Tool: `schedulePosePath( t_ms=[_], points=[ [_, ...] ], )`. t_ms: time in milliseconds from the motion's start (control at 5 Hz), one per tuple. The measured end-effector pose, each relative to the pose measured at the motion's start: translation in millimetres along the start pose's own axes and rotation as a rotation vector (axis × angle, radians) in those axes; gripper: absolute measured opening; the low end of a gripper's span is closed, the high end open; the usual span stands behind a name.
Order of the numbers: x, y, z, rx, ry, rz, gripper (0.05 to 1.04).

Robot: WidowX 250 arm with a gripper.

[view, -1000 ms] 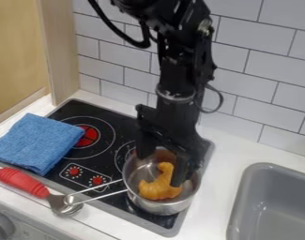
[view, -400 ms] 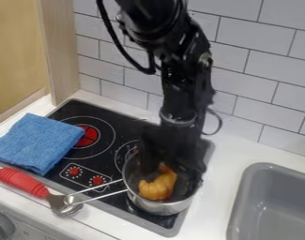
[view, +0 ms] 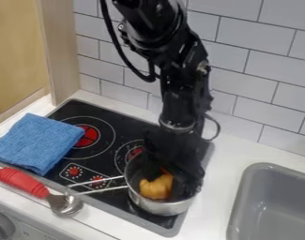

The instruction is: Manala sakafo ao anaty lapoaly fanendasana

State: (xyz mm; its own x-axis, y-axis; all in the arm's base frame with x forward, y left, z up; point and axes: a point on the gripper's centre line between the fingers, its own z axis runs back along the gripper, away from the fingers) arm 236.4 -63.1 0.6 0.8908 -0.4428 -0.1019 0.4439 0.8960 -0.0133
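While the gripper (view: 169, 178) was lowered into the metal pot (view: 156, 206), the croissant (view: 156, 189) lay inside the pot, partly covered by the gripper. Whether the jaws were spread or pinching the croissant could not be determined. The pot rested on the stove (view: 124, 123); a folded blue cloth (view: 36, 140) overlapped the stove's left side.

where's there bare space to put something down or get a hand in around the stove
Bare counter runs between the stovetop and the gray sink, and the stovetop is bare between its control knobs and the rear burner circle. It is crowded at the pot, with the gripper in it over the food, and at the front left, with blue cloth and red-handled utensil.
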Motion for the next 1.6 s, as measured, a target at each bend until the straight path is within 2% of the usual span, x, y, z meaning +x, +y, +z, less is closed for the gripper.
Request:
schedulePosePath(
  t_ms=[200,400,600,800,1000,1200,1400,1600],
  points=[
    [0.0,0.9,0.4,0.003,-0.001,0.006,0.63],
    [-2.9,4.3,2.0,0.009,0.008,0.028,0.629],
    [-5.3,7.4,23.5,0.013,-0.025,0.067,0.629],
    [2.0,9.7,48.9,-0.027,-0.074,0.098,0.629],
    [10.8,14.6,66.7,-0.04,-0.086,0.131,0.629],
    [14.8,51.0,66.0,0.01,-0.068,0.284,0.629],
    [13.0,91.3,58.4,0.028,-0.035,0.424,0.629],
    [-9.6,127.8,55.7,0.006,-0.04,0.559,0.629]
  ],
)
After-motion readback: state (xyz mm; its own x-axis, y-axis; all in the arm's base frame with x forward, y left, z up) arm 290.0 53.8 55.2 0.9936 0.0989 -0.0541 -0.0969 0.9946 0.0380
